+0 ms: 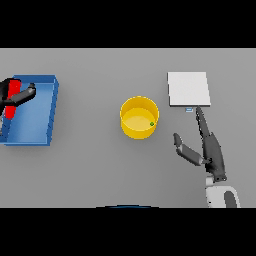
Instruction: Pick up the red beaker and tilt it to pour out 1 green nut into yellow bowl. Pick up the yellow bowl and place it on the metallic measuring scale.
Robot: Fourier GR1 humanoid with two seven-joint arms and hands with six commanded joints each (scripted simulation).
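Bowl (139, 117) probably light, rigid; grip rim left of right hand (210, 150), fingers straight. Left hand (17, 95) clasping red beaker (9, 102).

A yellow bowl (139, 117) sits mid-table with a green nut (152, 123) inside near its right wall. To its right lies the metallic measuring scale (188, 89). The right hand (209, 148) rests open just below the scale, fingers straight. At far left, the left hand (15, 96) grips the red beaker (9, 100) over a blue tray (44, 110).
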